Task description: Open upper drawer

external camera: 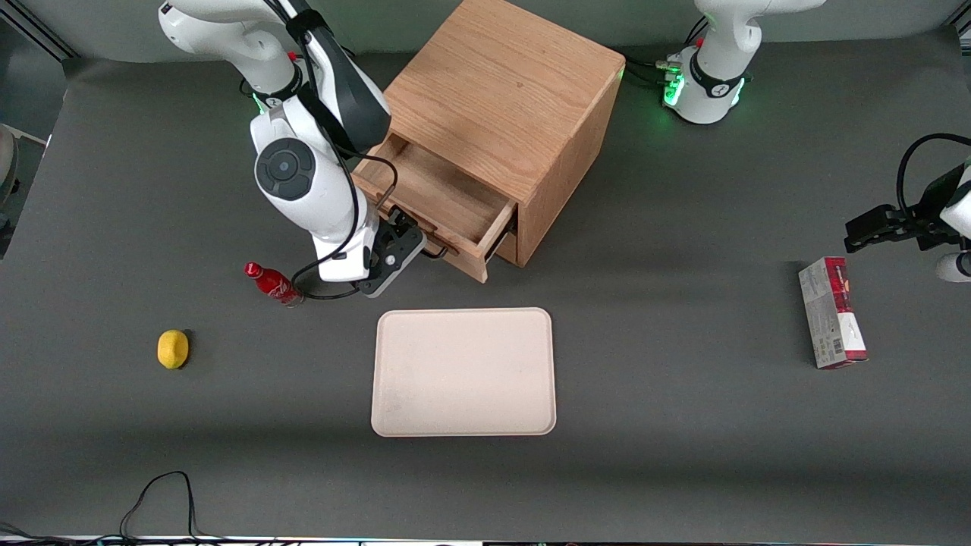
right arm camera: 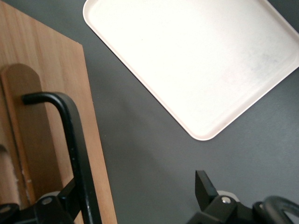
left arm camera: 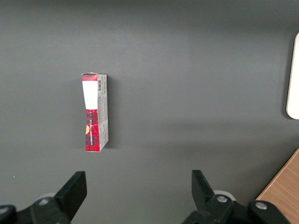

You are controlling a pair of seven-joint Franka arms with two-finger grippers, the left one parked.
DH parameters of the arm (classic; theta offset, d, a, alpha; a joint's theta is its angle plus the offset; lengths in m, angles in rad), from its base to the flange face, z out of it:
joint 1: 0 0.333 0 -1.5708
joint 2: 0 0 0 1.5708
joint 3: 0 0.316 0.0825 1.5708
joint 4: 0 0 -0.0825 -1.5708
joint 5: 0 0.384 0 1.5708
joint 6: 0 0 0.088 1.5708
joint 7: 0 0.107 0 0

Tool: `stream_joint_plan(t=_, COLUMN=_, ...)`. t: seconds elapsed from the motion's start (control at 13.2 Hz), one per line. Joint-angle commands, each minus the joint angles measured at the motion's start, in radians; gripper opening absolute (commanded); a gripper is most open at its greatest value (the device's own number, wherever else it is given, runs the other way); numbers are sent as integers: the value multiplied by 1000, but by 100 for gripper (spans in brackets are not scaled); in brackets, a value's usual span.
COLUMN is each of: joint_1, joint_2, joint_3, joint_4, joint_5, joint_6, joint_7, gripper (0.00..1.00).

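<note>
Oak-wood upper drawer (external camera: 447, 201) of the cube-shaped cabinet (external camera: 508, 98) is standing pulled out, its shallow tray showing bare wood inside. Its thin black metal bar handle (right arm camera: 77, 154) is passing between the spread fingers of the right arm's black gripper (external camera: 419, 244), which are standing wide apart without pinching it. On the grey tabletop (external camera: 683, 425), a pale rectangular plastic tray (external camera: 463, 371) is lying at the drawer's six o'clock, nearer the front camera.
</note>
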Motion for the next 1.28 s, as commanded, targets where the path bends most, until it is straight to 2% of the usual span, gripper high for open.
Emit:
stream_joint_plan(t=0.0, joint_1=-37, joint_2=39, joint_3=-4, joint_4=66, joint_5=-17, joint_6=-33, joint_7=-73, gripper=100)
stream_joint_plan(t=0.6, joint_1=-94, joint_2=85, joint_3=-4, joint_4=117, joint_5=-25, joint_6=-34, joint_7=-136, gripper=100)
stream_joint_plan(t=1.21, joint_1=-163, joint_2=179, joint_3=-4, joint_4=270, joint_5=-39, joint_6=-99, joint_7=-189, gripper=100)
